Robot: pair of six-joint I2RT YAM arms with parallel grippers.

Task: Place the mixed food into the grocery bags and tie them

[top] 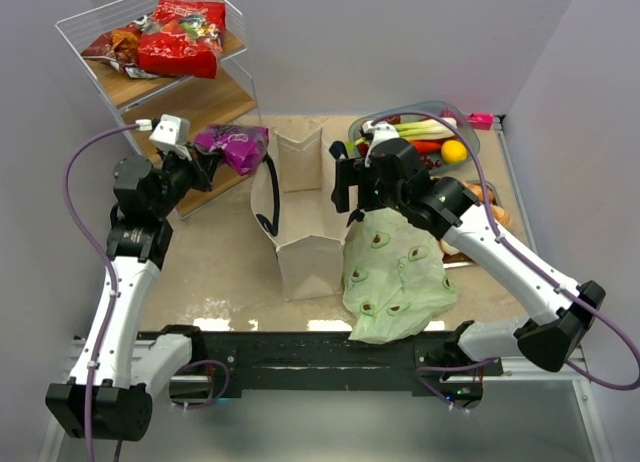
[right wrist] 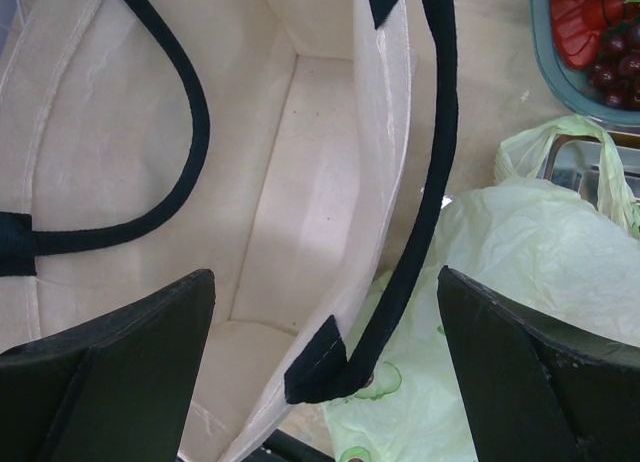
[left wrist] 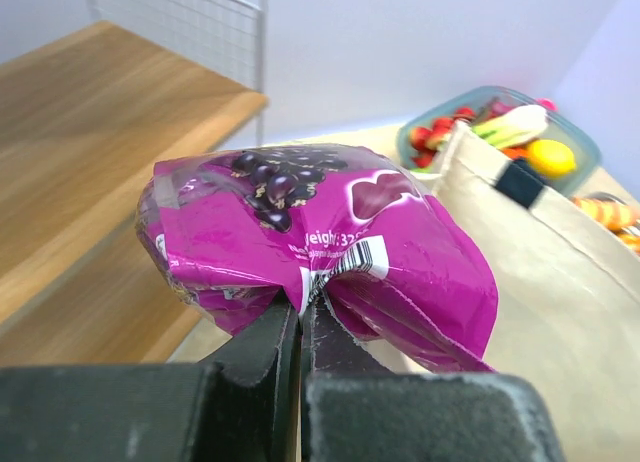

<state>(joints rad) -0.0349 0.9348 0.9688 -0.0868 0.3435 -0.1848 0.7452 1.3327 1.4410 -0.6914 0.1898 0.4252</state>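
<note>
My left gripper (top: 205, 160) is shut on a shiny purple snack packet (top: 234, 145), pinching its sealed edge (left wrist: 318, 278), and holds it in the air just left of the beige canvas tote (top: 300, 217). The tote stands open at mid-table and its inside (right wrist: 290, 202) looks empty. My right gripper (top: 345, 187) is open above the tote's right wall, its jaws straddling the black handle (right wrist: 425, 222). The pale-green avocado-print bag (top: 395, 272) lies slumped right of the tote, under my right arm. Red snack packets (top: 182, 37) lie on the wire shelf.
A wire and wood shelf (top: 175, 92) stands at the back left. A clear tray (top: 472, 134) at the back right holds leek, lemon, red pepper and berries. A second tray with pastries (top: 495, 214) sits behind my right arm.
</note>
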